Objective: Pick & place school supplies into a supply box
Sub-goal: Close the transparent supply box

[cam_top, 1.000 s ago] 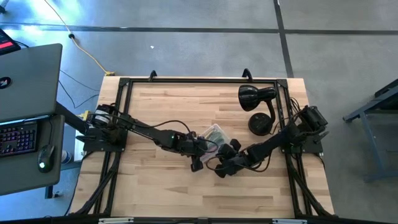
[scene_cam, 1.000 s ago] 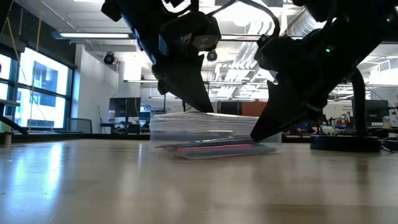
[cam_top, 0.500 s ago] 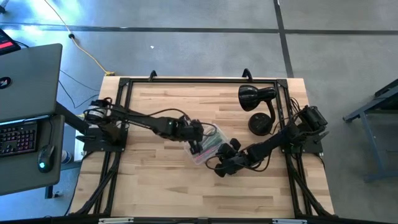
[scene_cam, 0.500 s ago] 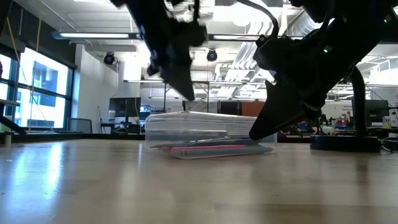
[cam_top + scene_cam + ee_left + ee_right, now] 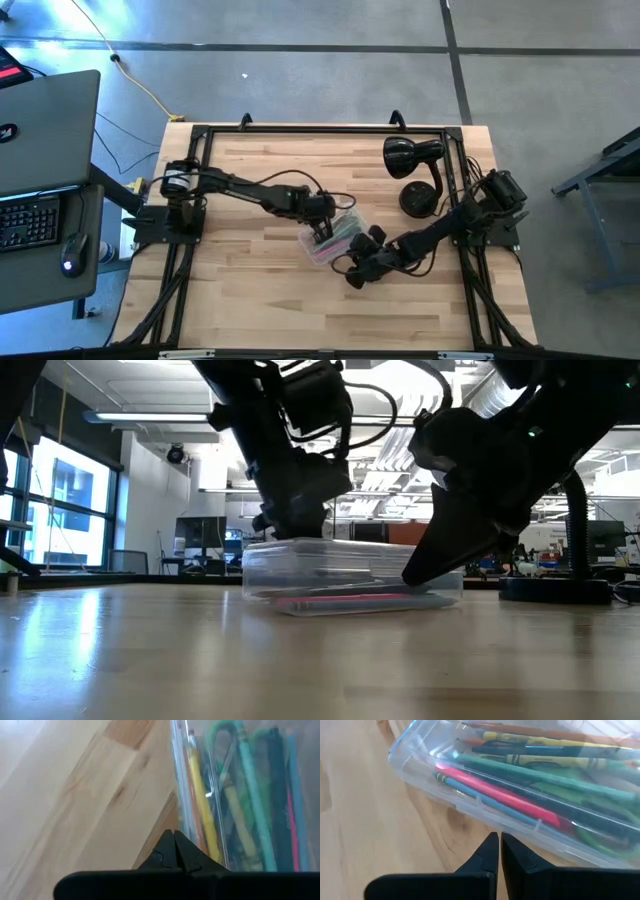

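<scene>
Right wrist view, clear supply box (image 5: 485, 805) on the wooden table (image 5: 365, 820), pink, green, yellow and blue pencils and pens (image 5: 520, 770) inside, right gripper (image 5: 495, 847) fingers pressed together beside the box.

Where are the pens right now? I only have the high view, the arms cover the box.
Observer: Inside the supply box. The right wrist view shows a pink pen and a long green pencil lying flat in it.
Operator: Lid on?
Observer: Looks closed. In the low view the box sits flat on the table, a clear top over the supplies.
Operator: Left gripper holding anything?
Observer: No. The left gripper is shut and empty, its tips at the box wall beside a yellow pencil.
Operator: Right one?
Observer: The right gripper is also shut and empty, tips at the box's long side.
</scene>
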Robot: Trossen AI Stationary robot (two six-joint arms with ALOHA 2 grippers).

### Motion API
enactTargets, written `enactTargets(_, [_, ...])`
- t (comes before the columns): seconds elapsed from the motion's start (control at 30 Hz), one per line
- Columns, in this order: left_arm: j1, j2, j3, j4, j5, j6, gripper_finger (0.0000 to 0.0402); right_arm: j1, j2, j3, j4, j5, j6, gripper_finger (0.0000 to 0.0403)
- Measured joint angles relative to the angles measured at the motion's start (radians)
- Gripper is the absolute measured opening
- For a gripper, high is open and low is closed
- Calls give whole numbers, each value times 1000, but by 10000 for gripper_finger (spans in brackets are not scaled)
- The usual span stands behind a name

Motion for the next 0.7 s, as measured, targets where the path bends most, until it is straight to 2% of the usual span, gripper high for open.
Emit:
enactTargets(0.17, [1, 5, 0, 36, 7, 3, 11, -28, 0, 0, 12, -42, -15, 0])
enactTargets(0.7, [1, 6, 0, 67, 15, 41, 10, -80, 0, -2, 52, -51, -72, 0])
